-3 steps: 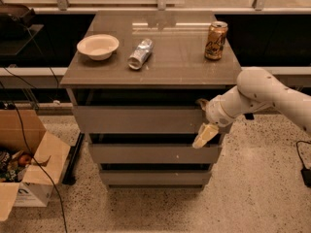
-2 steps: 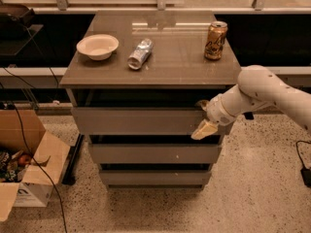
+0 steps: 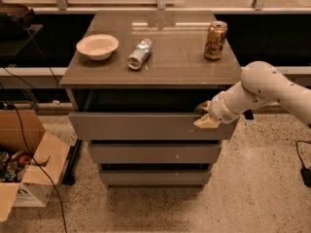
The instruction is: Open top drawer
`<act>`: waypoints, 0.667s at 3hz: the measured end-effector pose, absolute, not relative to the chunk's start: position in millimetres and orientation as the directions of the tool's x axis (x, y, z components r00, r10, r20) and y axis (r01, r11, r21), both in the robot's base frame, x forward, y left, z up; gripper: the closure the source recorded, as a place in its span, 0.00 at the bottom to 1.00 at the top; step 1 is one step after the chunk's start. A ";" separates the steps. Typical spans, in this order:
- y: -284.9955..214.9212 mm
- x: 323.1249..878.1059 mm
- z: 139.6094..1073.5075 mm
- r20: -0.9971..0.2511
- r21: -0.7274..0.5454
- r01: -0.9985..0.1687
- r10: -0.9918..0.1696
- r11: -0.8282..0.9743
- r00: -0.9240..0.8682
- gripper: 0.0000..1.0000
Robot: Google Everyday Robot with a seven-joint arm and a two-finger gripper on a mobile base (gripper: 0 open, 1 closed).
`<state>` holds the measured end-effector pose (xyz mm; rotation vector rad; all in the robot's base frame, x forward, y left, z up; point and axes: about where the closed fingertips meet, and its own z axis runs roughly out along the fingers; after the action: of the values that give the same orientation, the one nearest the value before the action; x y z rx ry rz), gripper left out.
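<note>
The top drawer [image 3: 141, 126] is the widest front under the counter top, a plain grey-brown panel. It stands pulled out a little, with a dark gap above its upper edge. My gripper [image 3: 206, 115] is at the drawer's upper right corner, one pale finger [image 3: 207, 122] in front of the panel and one tip [image 3: 203, 106] behind the rim. The white arm reaches in from the right.
On the counter top [image 3: 170, 57] stand a white bowl [image 3: 97, 46], a silver can lying on its side [image 3: 140, 53] and an upright gold can [image 3: 215, 40]. Two narrower drawer fronts [image 3: 154, 153] lie below. An open cardboard box [image 3: 24, 164] sits on the floor at left.
My gripper has closed in on the top drawer's upper right edge. The drawer front has come out a little.
</note>
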<state>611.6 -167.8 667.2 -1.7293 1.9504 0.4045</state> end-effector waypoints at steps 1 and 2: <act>-167.7 612.3 671.4 -0.546 -0.104 -0.983 -0.835 0.150 -0.069 0.91; -167.7 612.3 671.3 -0.546 -0.104 -0.983 -0.835 0.150 -0.069 0.60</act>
<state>612.3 -167.7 671.3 -1.7295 1.9503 0.4047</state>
